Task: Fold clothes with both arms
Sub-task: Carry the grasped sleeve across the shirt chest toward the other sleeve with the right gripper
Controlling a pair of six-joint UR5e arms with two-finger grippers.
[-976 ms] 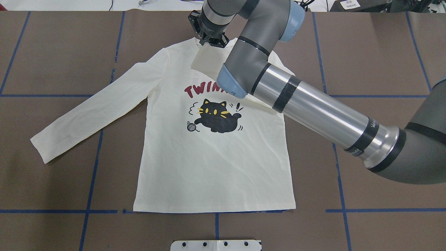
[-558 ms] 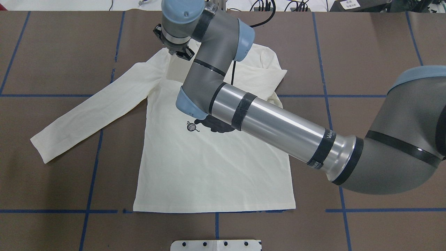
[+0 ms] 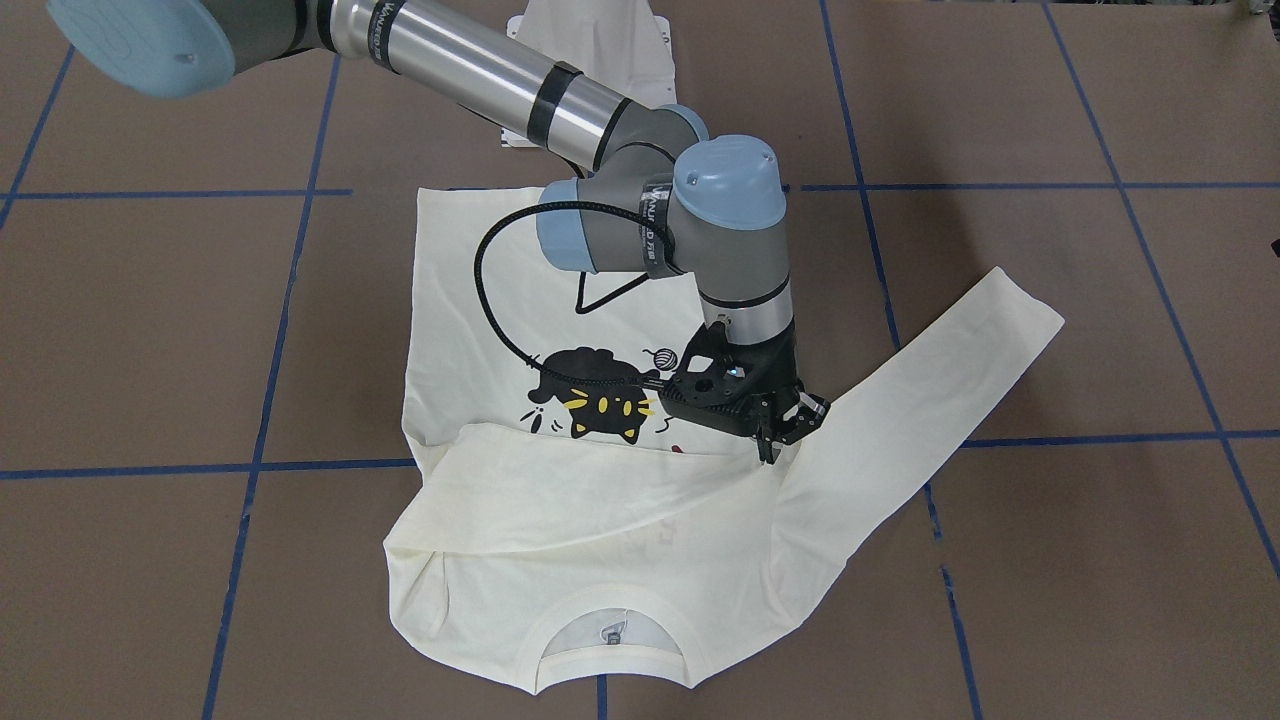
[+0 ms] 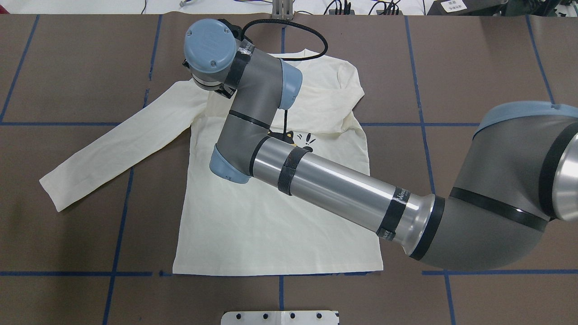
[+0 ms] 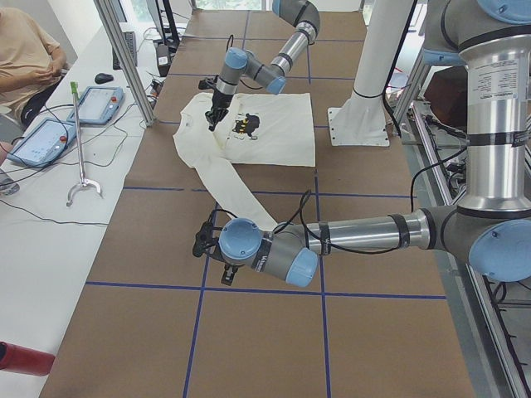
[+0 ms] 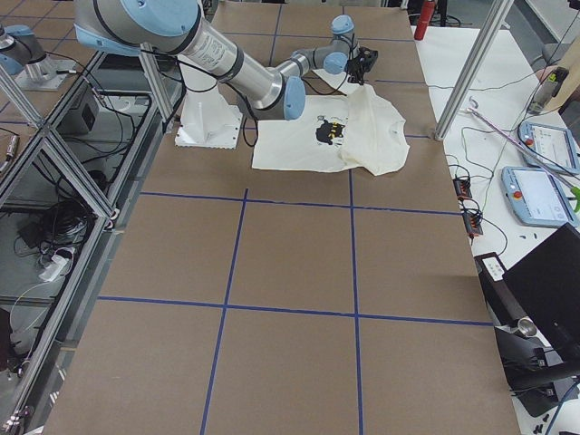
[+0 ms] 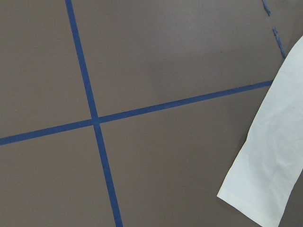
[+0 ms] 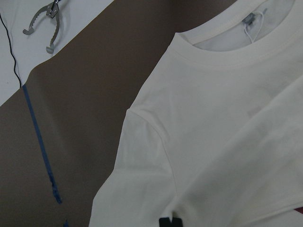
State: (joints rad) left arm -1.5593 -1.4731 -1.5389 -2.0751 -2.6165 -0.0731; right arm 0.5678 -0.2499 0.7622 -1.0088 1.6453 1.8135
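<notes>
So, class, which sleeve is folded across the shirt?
The sleeve on the robot's right, laid over the shirt front; the other sleeve stretches out flat.

Brown surface (image 4: pixel 474 58) gridded with blue tape (image 4: pixel 54 123); shirt (image 4: pixel 271 234) lies at frame centre, white plate (image 4: pixel 280 318) at the bottom edge.

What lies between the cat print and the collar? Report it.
A folded-over sleeve lies across the T-shirt there, between cat print and collar, shown in the exterior front-facing view.

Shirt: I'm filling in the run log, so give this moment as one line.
one sleeve folded across chest | right hand at its cuff | other sleeve spread flat
</notes>
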